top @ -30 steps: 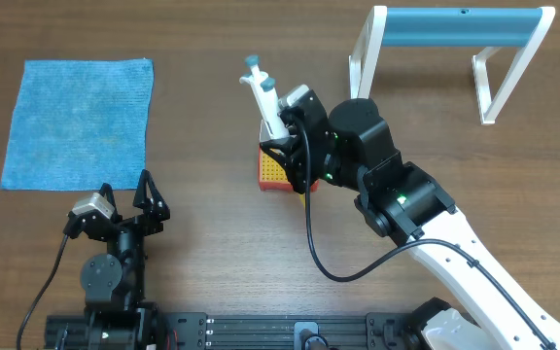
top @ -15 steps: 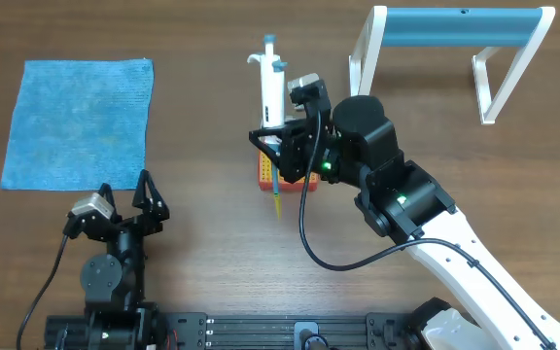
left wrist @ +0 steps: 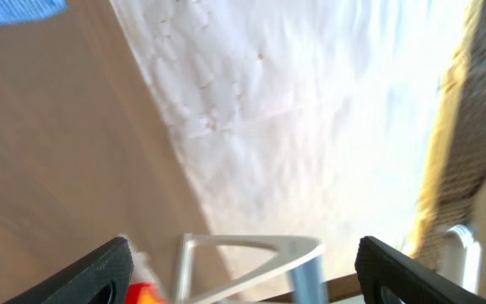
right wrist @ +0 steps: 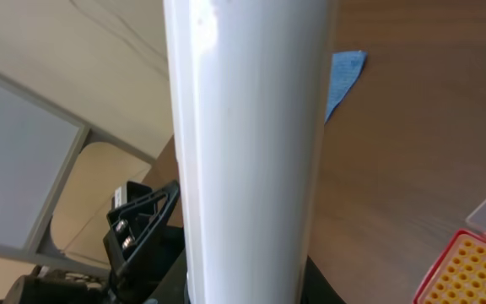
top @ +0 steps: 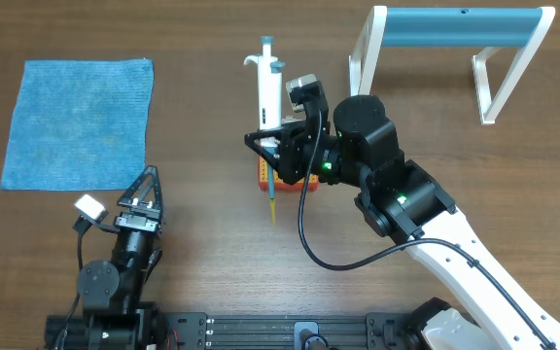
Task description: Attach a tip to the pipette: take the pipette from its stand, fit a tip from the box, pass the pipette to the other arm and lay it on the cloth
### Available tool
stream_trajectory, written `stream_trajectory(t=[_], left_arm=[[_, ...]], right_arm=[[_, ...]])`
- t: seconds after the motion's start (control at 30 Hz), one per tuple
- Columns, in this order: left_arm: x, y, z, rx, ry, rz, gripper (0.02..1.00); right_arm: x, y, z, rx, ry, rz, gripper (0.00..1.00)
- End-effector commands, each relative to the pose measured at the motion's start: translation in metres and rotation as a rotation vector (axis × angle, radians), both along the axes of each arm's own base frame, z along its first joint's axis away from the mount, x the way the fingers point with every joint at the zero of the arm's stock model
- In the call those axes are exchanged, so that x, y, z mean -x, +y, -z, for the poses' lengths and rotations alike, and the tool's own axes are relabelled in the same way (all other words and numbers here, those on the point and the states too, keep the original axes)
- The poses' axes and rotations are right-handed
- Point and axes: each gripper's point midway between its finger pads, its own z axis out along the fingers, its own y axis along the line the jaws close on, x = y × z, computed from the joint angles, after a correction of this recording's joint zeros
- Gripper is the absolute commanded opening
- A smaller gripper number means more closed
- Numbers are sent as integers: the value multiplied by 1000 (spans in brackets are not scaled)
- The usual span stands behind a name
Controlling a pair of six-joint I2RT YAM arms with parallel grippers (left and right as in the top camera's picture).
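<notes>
**Pipette, 1.** The white pipette [top: 270, 92] with a blue plunger cap is clamped in the right tool [top: 274, 146] at mid-table. It is lifted off the table [top: 212, 253] and roughly level. In the top view its lower part crosses the left edge of the tip box. In the right wrist view its white barrel [right wrist: 247, 143] stands in front of the middle of the scene.

**Tip fitted, 1.** A yellow tip [top: 273, 202] sits on the pipette's lower end.

**Tip box, 1.** The orange tip box [top: 285, 175] holds rows of yellow tips, too small to count. It is partly covered by the right arm in the top view.

**Cloth, 1.** The blue cloth [top: 78, 123] lies flat at the far left of the table, well apart from the pipette, with nothing on it.

**Stand, 1.** The white-framed stand [top: 460, 29] with a blue top bar is at the far right.

**Tools, 2.**
- Right tool: gripping the pipette barrel.
- Left tool [top: 150, 175]: fingers spread wide with nothing between them. It is near its base and just below the cloth's near right corner in the top view.

**Obstructions.** A black cable [top: 304, 233] loops from the right arm over the table.
</notes>
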Motion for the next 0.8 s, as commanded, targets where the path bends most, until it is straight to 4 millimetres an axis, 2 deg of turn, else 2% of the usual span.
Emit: stream_trajectory(t=[0.03, 0.13, 0.4, 0.47, 0.57, 0.6, 0.67, 0.7, 0.77, 0.8], left_arm=[[2, -9, -7, 97, -13, 61, 858], [5, -21, -6, 93, -6, 131, 858], [4, -17, -8, 187, 4, 114, 858], [7, -24, -15, 180, -20, 160, 858], [15, -40, -35, 176, -94, 265, 855], [15, -41, -38, 182, -101, 277, 763], [13, -41, -43, 180, -105, 277, 722], [13, -41, -45, 176, -109, 278, 728], [10, -45, -51, 148, -108, 300, 833], [8, -48, -51, 147, -92, 316, 833]], right_arm=[[13, 5, -4, -22, 33, -67, 75], [16, 3, 5, 0, 68, -66, 75], [16, 1, 10, 16, 84, -59, 75], [17, 1, 10, 17, 88, -61, 75], [20, 1, 12, 19, 100, -72, 75], [22, 2, 12, 16, 104, -82, 75], [22, 3, 12, 13, 106, -87, 75], [22, 3, 12, 13, 106, -87, 77], [23, 3, 11, 10, 110, -92, 75], [24, 3, 11, 7, 111, -97, 75]])
